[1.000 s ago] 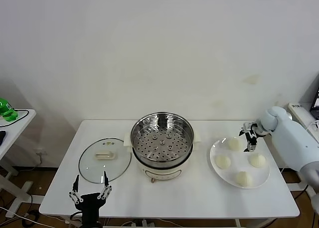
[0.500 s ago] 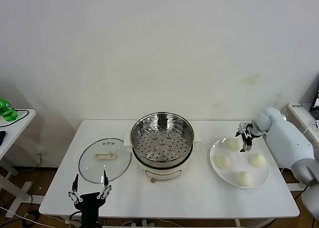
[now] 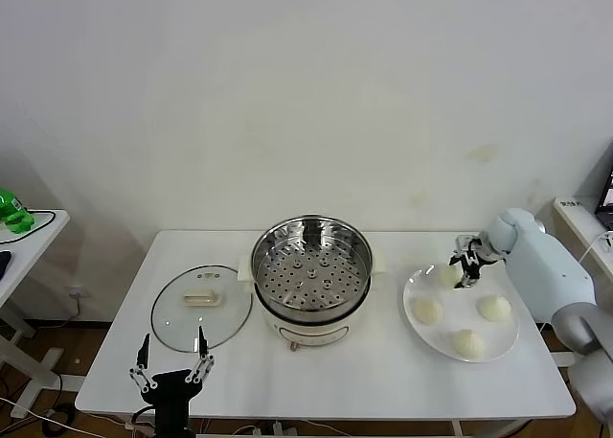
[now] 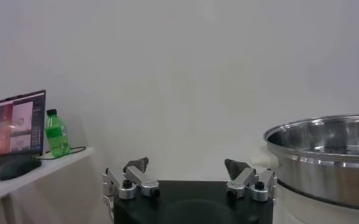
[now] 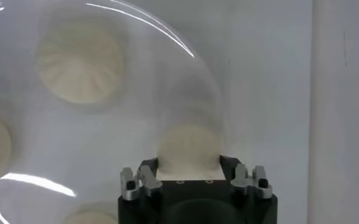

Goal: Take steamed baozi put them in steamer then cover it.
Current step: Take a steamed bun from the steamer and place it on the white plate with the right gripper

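My right tool (image 3: 465,267) is over the far left part of the flat white round plate (image 3: 502,347), right at the far left one of the small round cream-white steamed buns (image 3: 446,276). From the right wrist camera that bun (image 5: 189,147) sits between the two fingers (image 5: 146,171), which are spread about as wide as the bun itself. I can't tell if they're actually pressing on it yet, so I'm not calling it a grip.

The other three buns are on the same plate: one on the left side (image 3: 427,311), one on the right (image 3: 494,308), one at the near edge (image 3: 467,341). None of them touch each other.

The round shiny steel steamer pot on its cream-white base (image 3: 311,283) is mid-table, left of the plate, with its perforated tray bare. The round clear glass lid with the cream handle (image 3: 201,307) lies flat on the white table (image 3: 383,380) just left of the pot.

My left tool (image 3: 172,372) is parked at the near edge of the table, near the lid, fingers (image 4: 137,176) spread wide with nothing between them.
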Motion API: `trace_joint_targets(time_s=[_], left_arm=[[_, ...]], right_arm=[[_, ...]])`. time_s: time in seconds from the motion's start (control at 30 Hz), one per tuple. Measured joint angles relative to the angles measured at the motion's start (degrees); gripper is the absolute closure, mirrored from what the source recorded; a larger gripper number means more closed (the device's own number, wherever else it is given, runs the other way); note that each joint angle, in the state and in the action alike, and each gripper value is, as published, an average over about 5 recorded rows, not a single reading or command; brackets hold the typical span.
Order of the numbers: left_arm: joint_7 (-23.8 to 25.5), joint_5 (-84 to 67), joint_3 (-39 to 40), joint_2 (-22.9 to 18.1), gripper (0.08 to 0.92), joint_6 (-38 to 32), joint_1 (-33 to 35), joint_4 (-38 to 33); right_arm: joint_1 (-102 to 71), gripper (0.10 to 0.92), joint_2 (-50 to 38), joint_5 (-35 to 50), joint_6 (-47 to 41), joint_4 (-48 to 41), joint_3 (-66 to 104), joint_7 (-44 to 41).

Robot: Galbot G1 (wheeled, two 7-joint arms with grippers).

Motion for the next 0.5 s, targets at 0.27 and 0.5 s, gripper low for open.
trace_joint_targets(time_s=[0.27,0.5], left_arm=[[-0.1,0.0,0.2,0.0,0.177,-0.2,0.2,-0.3],[-0.1,0.0,0.3,0.1,0.177,-0.2,0.2,-0.6]], right_arm=[[-0.6,0.518,-1.2,0.9,-0.1,1.4,-0.1,0.2],[0.2,0.525,-3.0,2.8,-0.8,4.2,-1.2,0.0]])
